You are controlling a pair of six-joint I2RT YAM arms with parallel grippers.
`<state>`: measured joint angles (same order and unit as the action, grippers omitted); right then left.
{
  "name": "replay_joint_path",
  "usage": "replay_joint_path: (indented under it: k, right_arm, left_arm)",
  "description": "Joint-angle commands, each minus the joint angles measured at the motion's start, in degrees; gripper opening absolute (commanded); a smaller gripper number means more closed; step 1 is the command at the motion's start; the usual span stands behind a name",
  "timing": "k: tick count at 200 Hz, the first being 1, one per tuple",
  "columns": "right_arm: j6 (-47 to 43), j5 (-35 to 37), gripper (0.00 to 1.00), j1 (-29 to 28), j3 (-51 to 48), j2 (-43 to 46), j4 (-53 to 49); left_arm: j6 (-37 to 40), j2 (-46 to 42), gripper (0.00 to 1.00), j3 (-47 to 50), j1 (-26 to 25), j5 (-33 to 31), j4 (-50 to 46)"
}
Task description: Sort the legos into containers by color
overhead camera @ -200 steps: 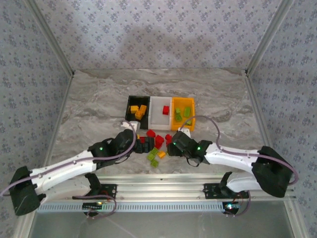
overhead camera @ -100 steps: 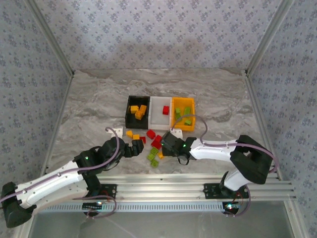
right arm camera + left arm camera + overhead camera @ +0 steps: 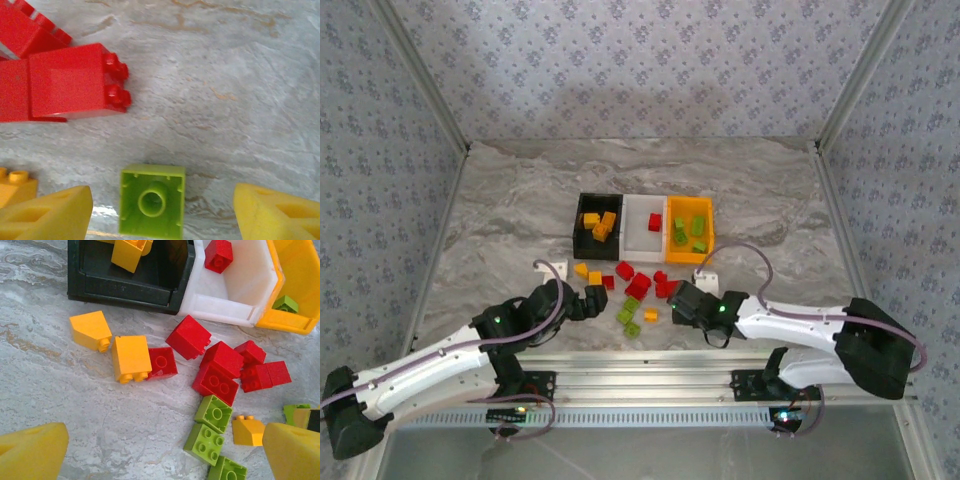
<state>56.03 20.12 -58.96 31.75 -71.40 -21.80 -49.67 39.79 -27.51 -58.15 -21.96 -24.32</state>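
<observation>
The right gripper [image 3: 163, 212] stands with its jaws parted. Its yellow fingers [image 3: 47, 215] flank a lime green brick [image 3: 152, 206] that lies hollow side up on the marbled table [image 3: 225, 100], with bare table between it and either finger. Just beyond it a red brick [image 3: 75, 82] lies on its side with its studs pointing right. More red pieces [image 3: 30, 27] crowd the upper left corner, and a corner of an orange-yellow brick [image 3: 15, 186] shows beside one finger. The left gripper [image 3: 160, 457] is spread wide and holds nothing; three green bricks [image 3: 204, 442] and an orange-yellow sloped brick [image 3: 248, 430] lie on the table nearer its right-hand finger. Farther out sits a red cluster [image 3: 216, 384]. To the cluster's left a red two-by-two [image 3: 162, 362] touches an orange-yellow block [image 3: 131, 358], with another sloped orange-yellow piece [image 3: 90, 330] just beside that. Seen from above, the two grippers sit at the near edge of this loose pile, the left one at its left end and the right one at its right. Behind the pile the three containers stand side by side, touching. The black bin [image 3: 125, 287] on the left holds orange-yellow legos [image 3: 129, 252], the white bin [image 3: 220, 307] in the middle holds a single red lego [image 3: 218, 255], and the orange-yellow bin [image 3: 300, 270] on the right holds green legos [image 3: 688, 230].
</observation>
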Motion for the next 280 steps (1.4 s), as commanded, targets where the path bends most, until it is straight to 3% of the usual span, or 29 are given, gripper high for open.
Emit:
replay_joint_path:
  k: [1,42,81,129,179,236,249,268,280]
  right_arm:
    - [-3.1,-1.3,0.74,1.2,1.5,-2.7,1.0]
    - [-3.0,-2.9,0.57,2.4,3.1,-8.0,0.3]
    - [-4.1,-2.5,0.39,2.6,4.0,-6.1,-1.3]
    - [-13.5,-3.6,0.33,8.2,13.9,0.6,-6.7]
    - [-19.5,-6.7,0.33,20.0,28.1,-10.1,-5.6]
    - [-22.2,-7.0,0.37,27.9,41.2,-25.7,-7.5]
    - [-22.8,-7.4,0.44,28.7,43.0,-27.4,-7.4]
    - [-23.4,-7.3,0.64,28.9,44.6,-27.9,-7.8]
    - [-23.6,-7.1,0.69,28.9,44.5,-26.8,-7.4]
  left_arm:
    - [-1.0,-0.7,0.99,-0.1,-0.1,-1.7,-0.4]
    - [-1.0,-0.6,0.99,-0.1,-0.1,-2.4,-1.1]
    - [-1.4,-0.6,1.0,-0.3,0.0,-3.1,-1.7]
    - [-0.9,-0.9,1.0,-0.6,0.0,-3.3,-2.3]
    - [-1.2,-1.0,0.99,-0.3,0.0,-3.0,-2.3]
    - [-1.7,-0.9,0.99,0.1,0.0,-2.1,-2.7]
    - [-1.9,-0.9,1.0,0.3,0.0,-1.7,-2.5]
    - [-1.6,-0.9,0.99,0.3,0.1,-1.1,-2.5]
    - [-1.4,-0.9,0.99,0.2,0.1,-1.0,-2.7]
